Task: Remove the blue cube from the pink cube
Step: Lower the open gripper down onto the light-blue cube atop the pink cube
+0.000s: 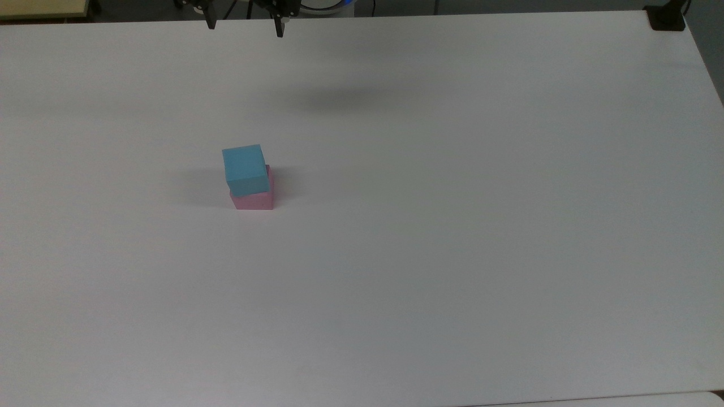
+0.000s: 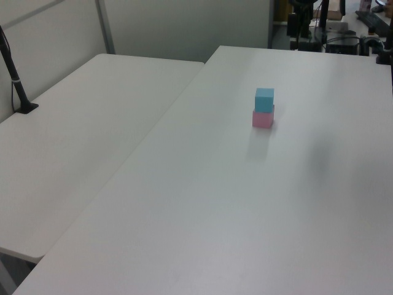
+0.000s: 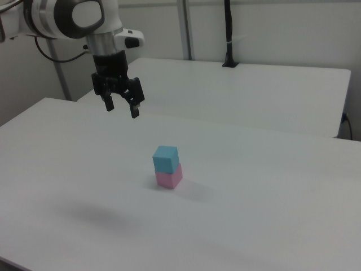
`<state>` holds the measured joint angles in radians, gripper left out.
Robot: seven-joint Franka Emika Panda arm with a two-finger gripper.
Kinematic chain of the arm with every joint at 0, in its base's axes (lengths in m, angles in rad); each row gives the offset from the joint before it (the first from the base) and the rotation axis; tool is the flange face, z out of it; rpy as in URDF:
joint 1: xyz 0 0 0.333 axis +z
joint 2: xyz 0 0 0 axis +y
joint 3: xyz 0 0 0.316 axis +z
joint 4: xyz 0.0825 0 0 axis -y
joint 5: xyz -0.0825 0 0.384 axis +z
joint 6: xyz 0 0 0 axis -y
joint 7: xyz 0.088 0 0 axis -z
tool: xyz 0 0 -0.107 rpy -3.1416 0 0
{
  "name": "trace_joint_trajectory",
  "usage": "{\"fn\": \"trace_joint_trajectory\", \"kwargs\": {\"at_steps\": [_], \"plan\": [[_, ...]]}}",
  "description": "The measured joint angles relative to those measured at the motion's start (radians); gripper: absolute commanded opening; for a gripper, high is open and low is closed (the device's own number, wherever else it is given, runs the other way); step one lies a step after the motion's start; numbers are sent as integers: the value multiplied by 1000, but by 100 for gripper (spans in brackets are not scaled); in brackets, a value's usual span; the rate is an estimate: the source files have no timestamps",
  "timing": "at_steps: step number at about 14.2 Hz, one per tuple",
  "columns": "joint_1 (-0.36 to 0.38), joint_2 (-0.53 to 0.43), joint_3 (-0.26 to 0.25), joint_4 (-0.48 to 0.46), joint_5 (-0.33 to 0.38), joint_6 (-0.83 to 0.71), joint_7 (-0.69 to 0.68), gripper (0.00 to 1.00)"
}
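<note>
In the right view the Panda arm [image 3: 73,20] reaches in from the right view's left, its gripper [image 3: 121,107] hanging high above the white table [image 3: 271,214] with the fingers spread wide and nothing between them; the top view catches just the two fingertips [image 1: 210,24] at its upper edge. Right of the gripper and lower, the blue cube [image 3: 165,158] sits on the pink cube [image 3: 168,176], twisted slightly off square, both resting flat with no long axis. The left view adds a second table [image 2: 80,141] alongside.

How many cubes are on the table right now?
2. The blue cube sits on top of the pink cube, slightly offset, on the white table. Nothing on the table could hide another.
</note>
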<state>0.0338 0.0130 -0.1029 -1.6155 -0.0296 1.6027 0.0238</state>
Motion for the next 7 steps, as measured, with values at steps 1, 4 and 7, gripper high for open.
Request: {"fn": "trace_joint_trajectory", "kwargs": {"at_steps": [1, 4, 7], "plan": [[0, 0, 1, 0, 0, 0, 0, 100], [0, 9, 3, 0, 0, 13, 0, 100], [0, 20, 4, 0, 0, 24, 0, 100]]}}
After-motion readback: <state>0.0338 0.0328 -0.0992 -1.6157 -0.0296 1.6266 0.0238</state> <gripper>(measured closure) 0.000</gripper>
